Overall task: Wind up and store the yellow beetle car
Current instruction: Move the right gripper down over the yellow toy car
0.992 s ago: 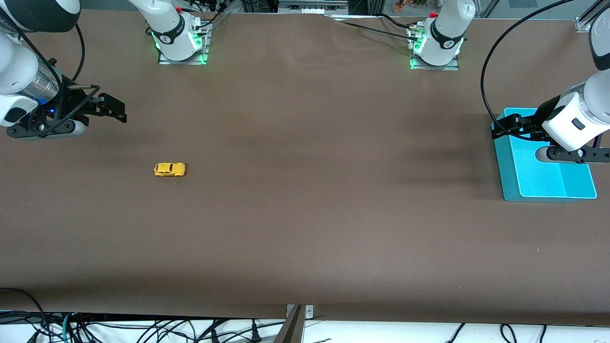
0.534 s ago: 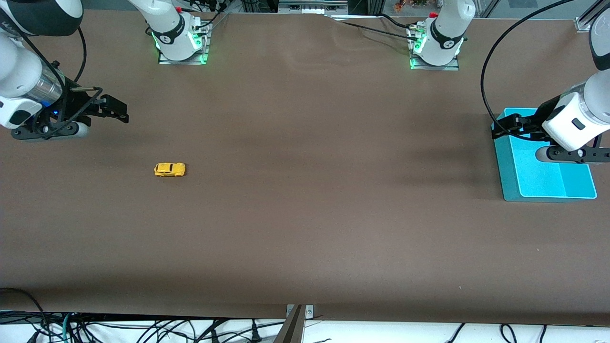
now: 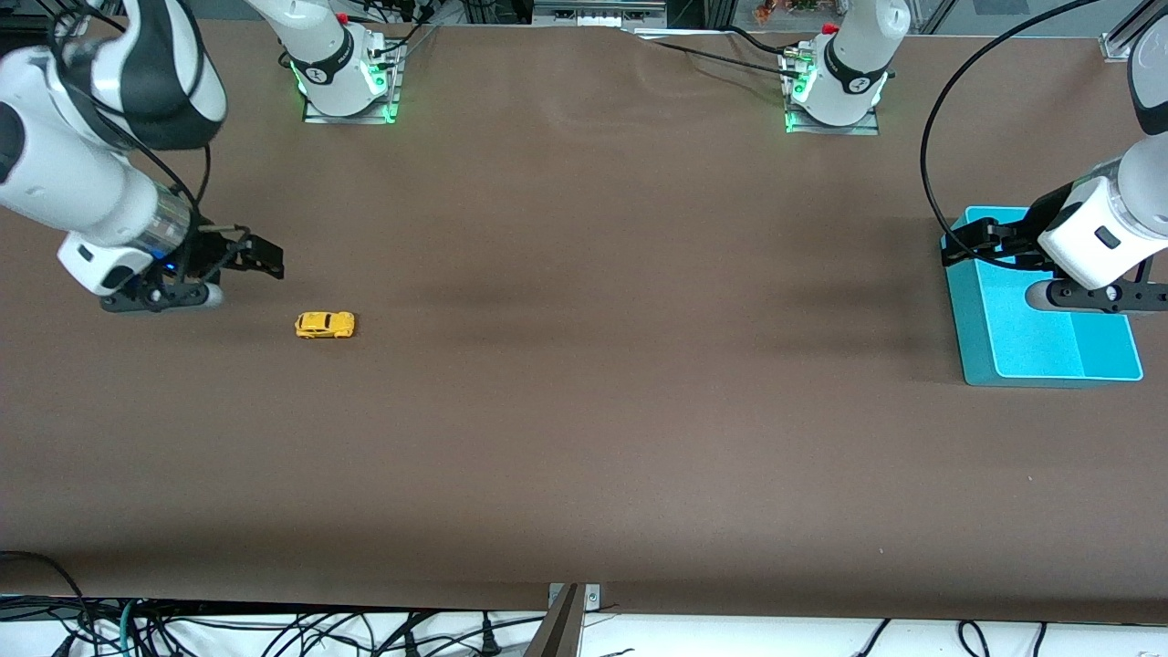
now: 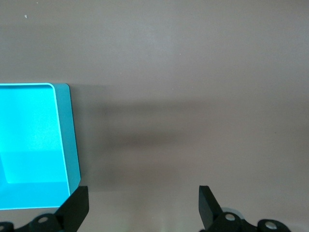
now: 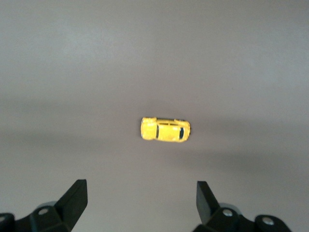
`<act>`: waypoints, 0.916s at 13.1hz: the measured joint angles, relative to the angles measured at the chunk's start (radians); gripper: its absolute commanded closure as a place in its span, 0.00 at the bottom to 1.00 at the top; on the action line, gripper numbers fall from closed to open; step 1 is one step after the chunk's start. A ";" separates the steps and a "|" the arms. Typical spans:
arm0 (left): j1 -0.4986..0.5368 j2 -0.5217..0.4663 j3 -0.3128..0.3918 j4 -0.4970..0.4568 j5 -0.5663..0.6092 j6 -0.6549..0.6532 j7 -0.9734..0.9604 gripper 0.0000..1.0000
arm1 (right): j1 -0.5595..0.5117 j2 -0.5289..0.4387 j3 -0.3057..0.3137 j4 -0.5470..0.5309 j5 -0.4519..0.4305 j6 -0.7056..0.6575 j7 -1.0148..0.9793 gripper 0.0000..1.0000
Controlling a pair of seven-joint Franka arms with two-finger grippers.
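Your yellow beetle car (image 3: 325, 325) sits on its wheels on the brown table (image 3: 584, 411), toward the right arm's end. Your right gripper (image 3: 260, 258) hangs above the table near it, fingers spread wide, empty. Your left gripper (image 3: 967, 239) waits, spread, over the turquoise tray (image 3: 972, 338).

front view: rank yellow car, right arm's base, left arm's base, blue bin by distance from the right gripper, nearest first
From the right gripper, open above the table:
1. yellow beetle car, on the table just beside it, nearer the front camera.
2. right arm's base, along the table's top edge.
3. left arm's base, along that same edge.
4. blue bin, at the left arm's end, under the open left gripper.
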 measured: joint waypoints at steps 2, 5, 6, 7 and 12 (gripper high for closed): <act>0.000 0.000 0.000 0.000 0.000 0.000 0.000 0.00 | 0.000 0.021 0.000 -0.101 -0.003 0.159 -0.053 0.00; 0.000 0.000 0.000 0.000 0.000 0.000 0.000 0.00 | 0.000 0.046 0.000 -0.224 -0.005 0.330 -0.230 0.00; 0.000 0.000 0.000 0.000 0.000 0.000 0.000 0.00 | 0.000 0.054 0.000 -0.245 -0.005 0.351 -0.321 0.00; 0.000 0.000 0.000 0.000 0.000 0.000 0.000 0.00 | 0.000 0.059 0.000 -0.257 -0.005 0.361 -0.415 0.00; 0.000 0.000 0.000 0.000 0.000 0.000 0.000 0.00 | -0.001 0.097 -0.002 -0.268 -0.005 0.414 -0.913 0.00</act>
